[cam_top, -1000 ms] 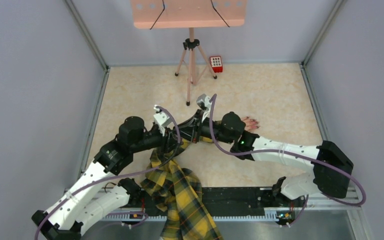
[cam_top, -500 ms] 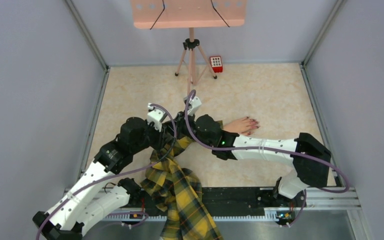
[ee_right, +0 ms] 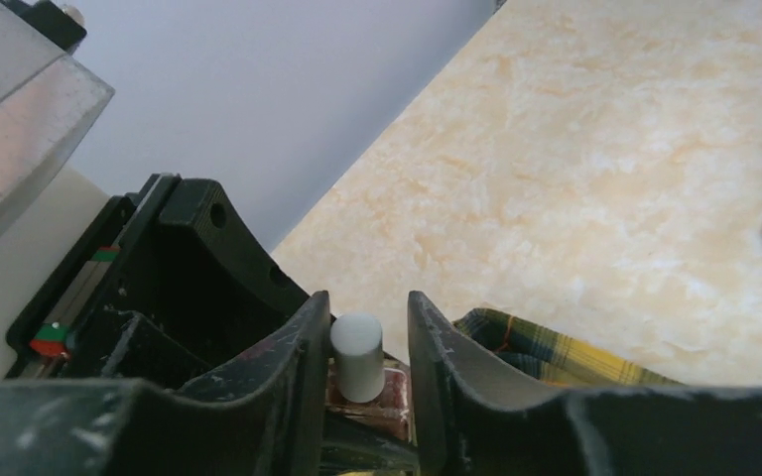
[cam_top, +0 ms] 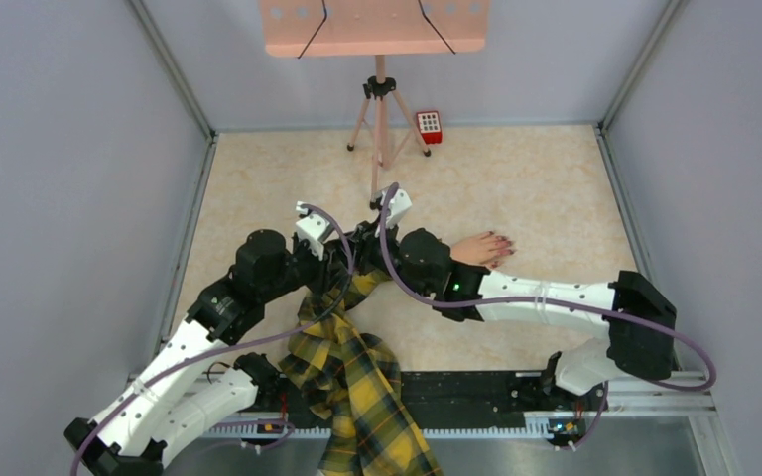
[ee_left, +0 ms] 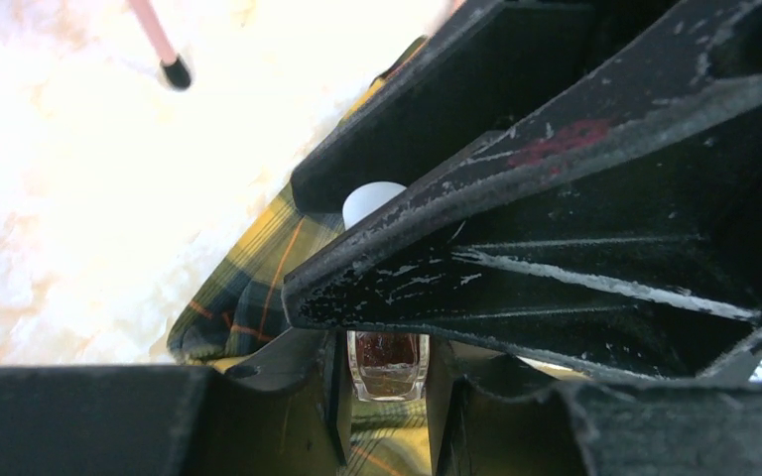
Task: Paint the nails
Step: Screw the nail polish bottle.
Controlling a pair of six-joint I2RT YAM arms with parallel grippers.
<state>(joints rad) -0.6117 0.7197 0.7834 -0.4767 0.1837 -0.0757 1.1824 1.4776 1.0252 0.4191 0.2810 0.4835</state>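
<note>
The right pincer (ee_right: pixel 367 309) loosely straddles a white cap (ee_right: pixel 357 355) atop a red bottle (ee_right: pixel 398 409), beside plaid cloth (ee_right: pixel 556 359).

Two arms, same build.

- Left arm (cam_top: pixel 164 382): glossy white shell links low down, rounded matte black joint housings further out.
- Right arm (cam_top: pixel 546 296): long white forearm link, chunky black elbow block (cam_top: pixel 643 335), and a small green light (cam_top: pixel 455 288) near the wrist.
- Both arms: a thin purple cable (cam_top: pixel 380 238) runs along each one. Each wrist carries a white boxy camera housing (cam_top: pixel 310 226). Both bases are bolted to a black base plate (cam_top: pixel 466 392).
- Right gripper's fingers (ee_right: pixel 456 387): black plastic, curved, edges scuffed pale.
- Left wrist view: a ribbed black finger (ee_left: pixel 595 228) with white scratches and a dull red smear (ee_left: pixel 556 147).
</note>
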